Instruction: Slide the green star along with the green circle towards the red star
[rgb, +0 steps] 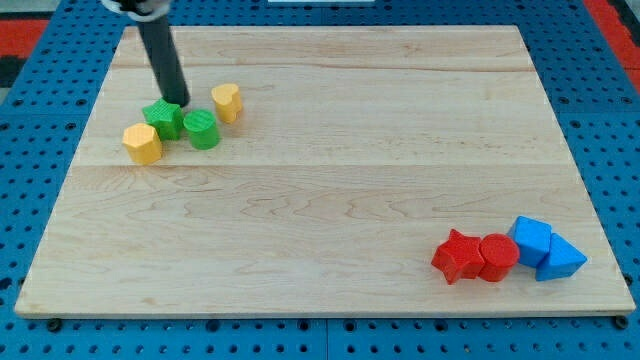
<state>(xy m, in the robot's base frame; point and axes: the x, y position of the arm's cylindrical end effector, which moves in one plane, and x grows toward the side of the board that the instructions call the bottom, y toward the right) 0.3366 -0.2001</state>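
The green star (163, 119) sits near the board's upper left, touching the green circle (202, 129) on its right. My tip (177, 103) is at the top edge of the green star, just up and left of the green circle, and looks to be touching the star. The red star (458, 256) lies far off at the lower right of the board.
A yellow hexagon (142, 143) sits against the green star's lower left. A yellow heart (227, 102) lies up and right of the green circle. A red cylinder (498, 257), a blue cube (531, 240) and a blue triangle (560, 260) cluster right of the red star. The wooden board (320, 200) ends near them.
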